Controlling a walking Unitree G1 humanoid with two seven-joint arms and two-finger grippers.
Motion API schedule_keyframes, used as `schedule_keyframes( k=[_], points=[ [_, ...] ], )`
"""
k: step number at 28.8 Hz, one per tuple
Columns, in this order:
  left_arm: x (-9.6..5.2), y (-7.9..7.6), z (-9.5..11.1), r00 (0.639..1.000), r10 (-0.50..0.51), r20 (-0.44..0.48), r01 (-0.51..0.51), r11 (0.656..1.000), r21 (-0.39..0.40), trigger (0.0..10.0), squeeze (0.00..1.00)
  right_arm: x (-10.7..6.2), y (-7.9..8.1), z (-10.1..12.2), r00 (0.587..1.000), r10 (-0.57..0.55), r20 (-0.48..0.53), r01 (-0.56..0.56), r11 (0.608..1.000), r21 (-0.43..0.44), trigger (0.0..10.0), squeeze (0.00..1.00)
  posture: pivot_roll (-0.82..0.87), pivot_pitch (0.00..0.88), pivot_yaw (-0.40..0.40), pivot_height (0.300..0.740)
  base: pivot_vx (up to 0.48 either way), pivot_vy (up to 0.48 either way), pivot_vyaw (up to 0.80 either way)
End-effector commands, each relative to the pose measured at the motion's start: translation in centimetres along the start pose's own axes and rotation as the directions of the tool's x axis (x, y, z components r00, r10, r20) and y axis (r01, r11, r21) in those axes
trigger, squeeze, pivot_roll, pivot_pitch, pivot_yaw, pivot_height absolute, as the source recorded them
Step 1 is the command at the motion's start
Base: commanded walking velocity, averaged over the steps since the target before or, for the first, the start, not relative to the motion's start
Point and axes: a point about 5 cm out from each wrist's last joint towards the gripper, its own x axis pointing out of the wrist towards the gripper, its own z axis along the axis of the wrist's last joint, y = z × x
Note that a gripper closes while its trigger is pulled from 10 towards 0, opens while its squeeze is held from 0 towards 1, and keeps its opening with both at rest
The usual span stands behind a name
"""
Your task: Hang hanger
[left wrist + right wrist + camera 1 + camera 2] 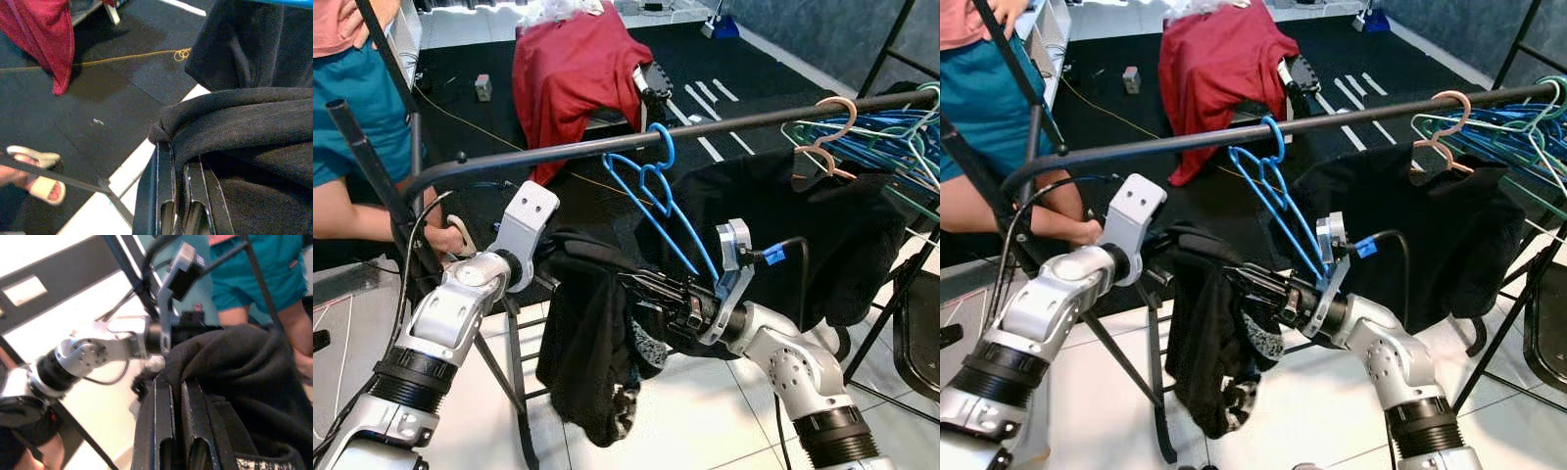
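I have the blue plastic hanger (656, 191) hooked on the black metal rail (607, 145). Below the rail, both my left gripper (178, 215) and right gripper (176, 450) clench the black knit garment (592, 343). Next, I judge, threading it onto that hanger.

blue plastic hanger (658, 196), hook over the black rail (607, 145), hangs tilted, its lower end just above the right tool (641, 286).
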Motion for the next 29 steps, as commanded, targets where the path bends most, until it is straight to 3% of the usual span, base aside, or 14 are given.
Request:
schedule_keyframes(
  k=[1, 2, 4, 5, 8, 9, 11, 12, 14, 15, 16, 20, 21, 29],
  points=[
    [-1.0, 2.6, -3.4, 0.981, 0.121, -0.153, -0.116, 0.992, 0.041, 10.0, 0.0, 0.0, 0.9, 1.3, 0.997, 0.073, 0.04, -0.07, 0.996, -0.064, 0.0, 0.0, -0.08, 0.139, 0.001, 0.74, 0.0, 0.0, 0.0],
    [-1.4, 3.2, -3.4, 0.981, 0.128, -0.143, -0.121, 0.991, 0.056, 10.0, 0.0, -0.8, -0.5, 0.7, 0.999, -0.047, -0.017, 0.044, 0.989, -0.138, 0.0, 0.0, -0.09, 0.141, 0.001, 0.74, 0.0, 0.0, 0.0],
    [-1.4, 3.2, -3.4, 0.981, 0.128, -0.143, -0.121, 0.991, 0.056, 10.0, 0.0, -0.8, -0.5, 0.7, 0.999, -0.047, -0.017, 0.044, 0.989, -0.138, 0.0, 0.0, -0.09, 0.141, 0.001, 0.74, 0.0, 0.0, 0.0],
    [-1.9, 3.8, -3.3, 0.985, 0.117, -0.125, -0.113, 0.993, 0.04, 10.0, 0.0, -1.8, -1.9, -0.2, 0.98, -0.169, -0.108, 0.138, 0.958, -0.25, 0.0, 0.0, -0.09, 0.142, 0.0, 0.74, 0.0, 0.0, 0.0],
    [-1.9, 3.8, -3.3, 0.985, 0.117, -0.125, -0.113, 0.993, 0.04, 10.0, 0.0, -1.8, -1.9, -0.2, 0.98, -0.169, -0.108, 0.138, 0.958, -0.25, 0.0, 0.0, -0.09, 0.142, 0.0, 0.74, 0.0, 0.0, 0.0],
    [-2.4, 3.9, -2.9, 0.994, 0.066, -0.083, -0.068, 0.997, -0.022, 10.0, 0.0, -2.7, -2.9, -0.9, 0.945, -0.269, -0.185, 0.195, 0.919, -0.341, 0.0, 0.0, -0.08, 0.142, -0.004, 0.74, 0.0, 0.0, 0.0],
    [-2.4, 3.9, -2.9, 0.994, 0.066, -0.083, -0.068, 0.997, -0.022, 10.0, 0.0, -2.7, -2.9, -0.9, 0.945, -0.269, -0.185, 0.195, 0.919, -0.341, 0.0, 0.0, -0.08, 0.142, -0.004, 0.74, 0.0, 0.0, 0.0],
    [-2.9, 3.4, -2.0, 0.999, -0.052, -0.014, 0.05, 0.992, -0.12, 10.0, 0.0, -3.4, -3.5, -1.3, 0.909, -0.34, -0.24, 0.215, 0.878, -0.428, 0.0, 0.0, -0.08, 0.143, -0.003, 0.74, 0.0, 0.0, 0.0],
    [-2.9, 3.4, -2.0, 0.999, -0.052, -0.014, 0.05, 0.992, -0.12, 10.0, 0.0, -3.4, -3.5, -1.3, 0.909, -0.34, -0.24, 0.215, 0.878, -0.428, 0.0, 0.0, -0.08, 0.143, -0.003, 0.74, 0.0, 0.0, 0.0],
    [-3.5, 3.1, -1.1, 0.984, -0.152, 0.087, 0.166, 0.969, -0.183, 10.0, 0.0, -3.8, -3.5, -1.6, 0.878, -0.372, -0.3, 0.204, 0.86, -0.468, 0.0, 0.0, -0.08, 0.145, -0.001, 0.74, 0.0, 0.0, 0.0],
    [-3.8, 2.9, -0.6, 0.968, -0.206, 0.142, 0.232, 0.952, -0.197, 10.0, 0.0, -4.1, -3.4, -1.8, 0.862, -0.387, -0.328, 0.2, 0.854, -0.481, 0.0, 0.0, -0.08, 0.146, -0.004, 0.74, 0.0, 0.0, 0.0],
    [-3.9, 3.0, -0.5, 0.961, -0.224, 0.163, 0.252, 0.95, -0.182, 10.0, 0.0, -4.2, -3.2, -1.9, 0.854, -0.392, -0.342, 0.201, 0.854, -0.479, 0.0, 0.0, -0.08, 0.146, -0.004, 0.74, 0.0, 0.0, 0.0],
    [-3.7, 3.3, -0.8, 0.971, -0.194, 0.14, 0.216, 0.962, -0.166, 10.0, 1.0, -4.0, -3.1, -1.7, 0.858, -0.394, -0.331, 0.208, 0.854, -0.476, 0.0, 0.0, -0.08, 0.147, -0.002, 0.74, 0.0, 0.0, 0.0],
    [-3.0, 4.1, -1.5, 0.988, -0.109, 0.106, 0.121, 0.986, -0.112, 10.0, 1.0, -3.3, -3.3, -0.5, 0.886, -0.39, -0.251, 0.219, 0.829, -0.514, 0.0, 0.0, -0.09, 0.148, -0.004, 0.74, 0.0, 0.0, 0.0]
  ],
)
